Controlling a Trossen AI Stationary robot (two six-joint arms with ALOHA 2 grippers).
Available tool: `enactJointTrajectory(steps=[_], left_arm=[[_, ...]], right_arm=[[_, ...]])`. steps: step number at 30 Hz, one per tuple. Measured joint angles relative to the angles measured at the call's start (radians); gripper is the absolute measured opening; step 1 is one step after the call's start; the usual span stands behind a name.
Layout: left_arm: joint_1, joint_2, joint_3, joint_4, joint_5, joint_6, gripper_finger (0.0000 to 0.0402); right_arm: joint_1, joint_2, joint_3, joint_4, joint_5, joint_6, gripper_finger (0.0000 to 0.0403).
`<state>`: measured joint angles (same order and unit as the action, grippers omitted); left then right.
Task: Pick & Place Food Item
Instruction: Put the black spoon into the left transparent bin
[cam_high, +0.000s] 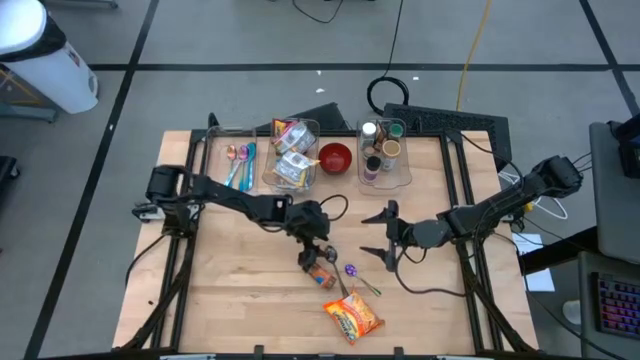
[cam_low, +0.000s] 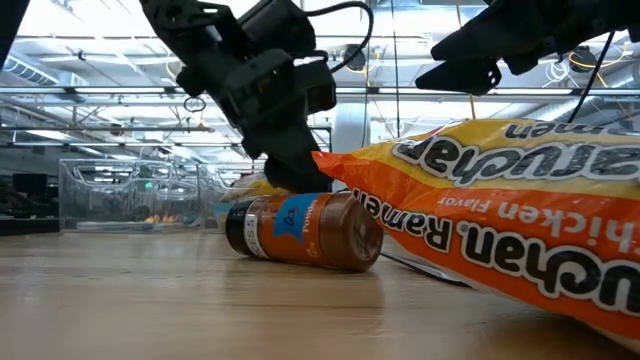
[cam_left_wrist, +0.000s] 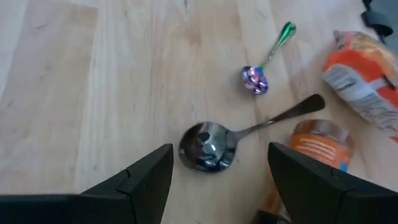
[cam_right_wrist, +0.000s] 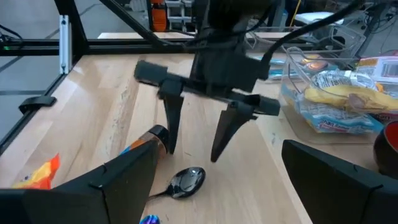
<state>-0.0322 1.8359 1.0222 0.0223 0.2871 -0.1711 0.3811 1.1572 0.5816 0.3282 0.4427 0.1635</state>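
The spice jar (cam_high: 321, 274) lies on its side near the middle of the desk (cam_high: 220, 290), toward the front edge. The left gripper (cam_high: 312, 249) hangs over it, jaws spread and holding nothing, likely lining up a grasp. A steel spoon (cam_left_wrist: 211, 147) lies just beside the jar, a small purple spoon (cam_high: 352, 271) near, and the ramen packet (cam_high: 352, 316) closer to the front edge; these crowd the approach. The right gripper (cam_high: 385, 237) waits well apart, jaws released.

Overhead, low, wrist views share spoon (cam_left_wrist: 208, 147).
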Motion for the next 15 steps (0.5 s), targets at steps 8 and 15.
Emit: enactJointTrajectory(steps=[8, 15], left_arm=[[0.000, 0.022, 0.003, 0.013, -0.048, -0.020, 0.0271], [-0.001, 0.074, 0.005, 0.033, -0.052, -0.053, 0.0271]], right_arm=[[-0.019, 0.000, 0.000, -0.004, 0.001, -0.014, 0.0334], [-0.036, 0.000, 0.000, 0.002, 0.001, -0.023, 0.0334]])
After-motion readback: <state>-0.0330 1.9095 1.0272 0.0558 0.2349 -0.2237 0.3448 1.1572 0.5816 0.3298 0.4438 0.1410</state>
